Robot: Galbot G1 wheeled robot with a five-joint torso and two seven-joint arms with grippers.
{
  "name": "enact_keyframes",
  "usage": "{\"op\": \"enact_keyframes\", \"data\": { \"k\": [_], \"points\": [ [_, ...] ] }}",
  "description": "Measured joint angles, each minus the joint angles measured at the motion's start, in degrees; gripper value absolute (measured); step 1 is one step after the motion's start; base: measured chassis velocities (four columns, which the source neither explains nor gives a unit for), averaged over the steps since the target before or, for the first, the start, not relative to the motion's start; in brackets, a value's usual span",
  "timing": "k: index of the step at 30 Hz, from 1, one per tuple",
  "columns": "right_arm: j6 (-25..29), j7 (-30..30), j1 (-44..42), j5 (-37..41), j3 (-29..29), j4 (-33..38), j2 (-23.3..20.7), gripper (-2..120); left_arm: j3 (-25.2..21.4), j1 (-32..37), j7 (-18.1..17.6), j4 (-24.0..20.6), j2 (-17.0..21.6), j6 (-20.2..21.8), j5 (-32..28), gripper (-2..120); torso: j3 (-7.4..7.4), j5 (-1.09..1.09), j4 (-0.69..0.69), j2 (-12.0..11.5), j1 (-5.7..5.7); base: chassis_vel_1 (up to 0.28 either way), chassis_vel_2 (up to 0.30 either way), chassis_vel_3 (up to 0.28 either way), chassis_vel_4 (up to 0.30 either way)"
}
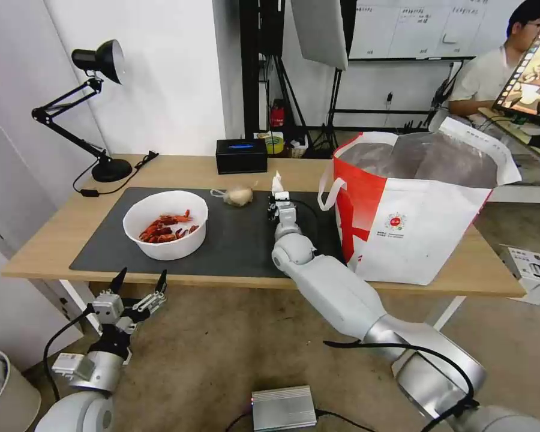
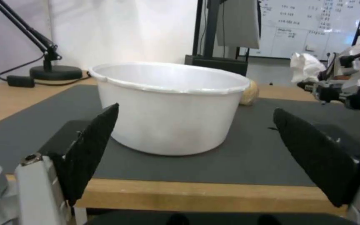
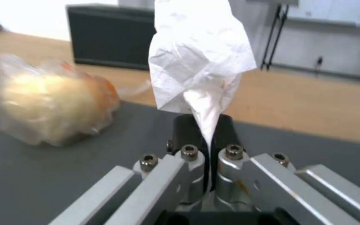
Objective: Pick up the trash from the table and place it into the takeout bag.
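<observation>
While the crumpled white tissue (image 3: 198, 62) stands up out of the right gripper (image 3: 208, 137), its lower end is pinched to a narrow point between the two black fingers (image 3: 226, 131), which are closed tight on it. From the head camera the same tissue (image 1: 276, 182) sits above that gripper (image 1: 277, 198) over the far part of the dark grey mat (image 1: 234, 246), with the right arm (image 1: 342, 300) reaching across the near edge of the table (image 1: 60, 231). Just beside the held tissue, toward the robot's left, the small knotted clear bag (image 1: 238, 195) lies on the mat with something pale and roundish inside; it is near the gripper but not touching it. Farther to the left on the mat stands the white round bowl (image 1: 165, 224), upright, with red crayfish shells (image 1: 165, 228) in its bottom. To the right of the gripper the takeout bag (image 1: 414, 210) stands upright on the table, its mouth open and its silver lining showing, one white loop handle (image 1: 330, 186) hanging on the side facing the gripper.

The left gripper (image 1: 140, 282) hangs below and in front of the table's near edge, its black fingers (image 2: 92, 147) spread wide and empty, facing the bowl (image 2: 167, 106). Behind the mat sit a black rectangular box (image 1: 241, 155) and, at the far left corner, a black desk lamp (image 1: 96, 108)
</observation>
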Motion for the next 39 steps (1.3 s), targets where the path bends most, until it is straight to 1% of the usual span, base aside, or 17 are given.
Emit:
{"op": "enact_keyframes", "data": {
  "k": [3,5,6,9,11,16,18,23,26,27,30,32,34,35,36,37,39],
  "points": [
    [1.08,-0.66,-0.88,-1.58,-0.37,2.11,-1.4,0,-0.22,0.44,0.0,-0.34,-0.03,0.01,0.01,100,0.0,-0.01,-0.01,0.0,-0.01,0.0,0.0,0.0,0.0],
    [1.08,-0.66,-0.88,-1.58,-0.37,2.11,-1.4,0,-0.22,0.44,0.0,-0.34,-0.03,0.01,0.01,100,0.0,-0.01,-0.01,0.0,-0.01,0.0,0.0,0.0,0.0],
    [1.74,-1.07,-2.11,-2.64,-0.77,5.08,-3.05,0,-0.24,0.87,0.0,-0.65,-0.18,0.01,0.23,100,0.0,-0.01,-0.01,0.0,-0.01,0.0,0.0,0.0,0.0],
    [2.08,-1.55,-3.22,-3.59,-0.9,7.5,-4.46,0,0.02,1.1,0.01,-0.9,-0.46,0.02,0.66,100,0.0,-0.01,0.0,0.0,-0.01,0.0,0.0,0.0,0.0],
    [3.02,-2.93,-4.8,-5.89,-0.95,10.66,-6.31,0,0.46,1.17,0.0,-1.19,-0.87,0.11,1.53,100,0.0,-0.01,-0.01,0.0,-0.01,0.0,0.0,0.0,0.0],
    [4.53,-4.74,-6.91,-10.09,-0.69,13.75,-8.0,0,0.84,0.44,-0.03,-1.24,-0.94,0.73,2.11,100,0.0,-0.01,0.0,0.0,-0.01,0.0,0.0,0.0,0.0],
    [5.18,-5.43,-8.74,-12.18,-0.16,16.38,-9.17,0,1.06,-0.27,-0.16,-1.24,-0.53,1.2,2.21,100,0.0,0.0,-0.01,0.0,-0.01,0.0,0.0,0.0,0.0],
    [5.54,-5.76,-10.02,-13.26,0.1,18.68,-10.26,0,1.13,-0.5,-0.21,-1.17,-0.28,1.39,2.34,100,0.0,0.0,-0.01,0.0,-0.01,0.0,0.0,0.0,0.0],
    [5.97,-6.43,-12.17,-14.62,0.59,22.76,-12.48,0,1.15,-0.48,-0.27,-1.19,-0.2,1.45,2.54,100,0.0,-0.01,0.0,0.0,-0.02,0.0,0.0,0.0,0.0],
    [5.97,-6.43,-12.17,-14.62,0.59,22.76,-12.48,0,1.15,-0.48,-0.27,-1.19,-0.2,1.45,2.54,100,0.0,-0.01,0.0,0.0,-0.02,0.0,0.0,0.0,0.0],
    [6.91,-7.6,-15.05,-15.44,2.0,27.67,-15.66,0,1.08,-0.04,-0.29,-1.47,-0.21,1.46,2.79,100,-0.01,0.0,-0.01,0.01,-0.01,0.0,0.0,0.0,0.0],
    [7.19,-7.97,-15.85,-15.49,2.35,29.02,-16.7,0,1.01,0.09,-0.29,-1.5,-0.2,1.46,2.85,100,0.0,0.0,0.0,0.01,-0.01,0.0,0.0,0.0,0.0],
    [8.06,-9.07,-18.72,-15.63,3.74,33.15,-19.97,0,0.74,0.38,-0.29,-1.55,-0.1,1.44,2.94,100,-0.01,-0.01,0.0,0.01,-0.01,0.0,0.0,0.0,0.0],
    [8.06,-9.07,-18.72,-15.63,3.74,33.15,-19.97,0,0.74,0.38,-0.29,-1.55,-0.1,1.44,2.94,100,-0.01,-0.01,0.0,0.01,-0.01,0.0,0.0,0.0,0.0],
    [9.0,-9.93,-21.69,-16.13,5.61,36.23,-22.7,0,0.54,0.4,-0.34,-1.54,-0.09,1.35,2.94,100,-0.01,0.0,-0.01,0.01,-0.02,0.0,0.0,0.0,0.0],
    [9.0,-9.93,-21.69,-16.13,5.61,36.23,-22.7,0,0.54,0.4,-0.34,-1.54,-0.09,1.35,2.94,100,-0.01,0.0,-0.01,0.01,-0.02,0.0,0.0,0.0,0.0],
    [10.45,-11.57,-27.06,-16.36,9.68,40.76,-27.07,0,0.43,0.44,-0.37,-1.19,0.09,1.29,2.92,100,-0.01,0.01,-0.02,0.01,-0.02,0.0,0.0,0.0,0.0]
  ]
}}
